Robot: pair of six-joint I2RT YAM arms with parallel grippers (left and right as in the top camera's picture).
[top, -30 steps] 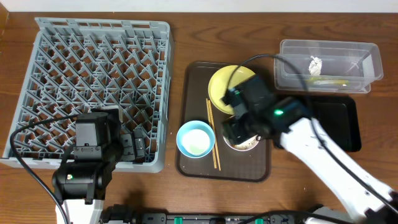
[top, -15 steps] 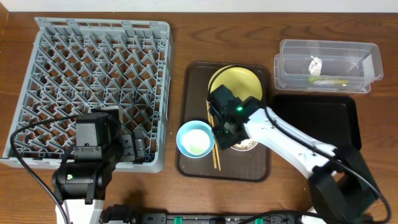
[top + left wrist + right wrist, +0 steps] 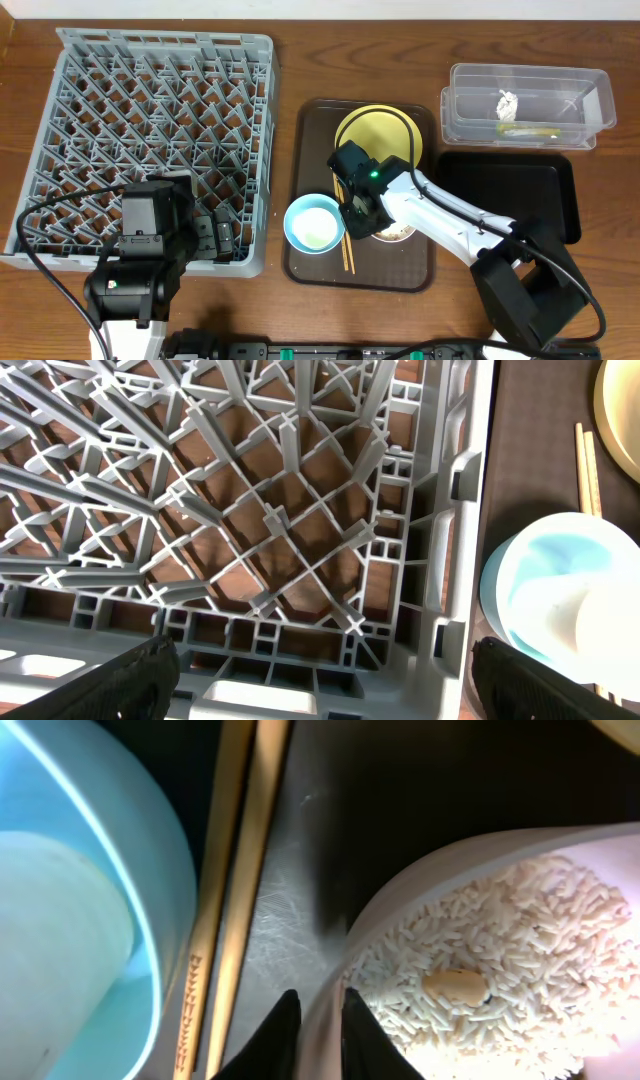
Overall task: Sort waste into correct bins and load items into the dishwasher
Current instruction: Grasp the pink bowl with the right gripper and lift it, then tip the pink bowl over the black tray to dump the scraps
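Note:
My right gripper point(image 3: 364, 213) point(image 3: 320, 1020) is shut on the left rim of the cream-white bowl point(image 3: 396, 232) point(image 3: 480, 880), one finger inside and one outside. The bowl holds rice-like scraps point(image 3: 500, 970) and stands on the brown tray point(image 3: 310, 262). The chopsticks point(image 3: 342, 225) point(image 3: 235, 900) lie between it and the light blue bowl point(image 3: 315, 222) point(image 3: 525, 570), which holds a white cup point(image 3: 610, 630). The yellow plate point(image 3: 385, 135) lies behind. My left gripper point(image 3: 215, 238) point(image 3: 320, 680) is open and empty over the near right corner of the grey rack point(image 3: 160, 130) point(image 3: 300, 510).
The clear tub point(image 3: 525, 80) at the back right holds a white tissue point(image 3: 507, 103) and a green-and-yellow wrapper point(image 3: 530, 130). The black tray point(image 3: 530, 190) lies in front of it, partly under my right arm.
My right arm has come down over the brown tray. Its gripper has settled at the cream-white bowl's left rim. The left arm has not moved.

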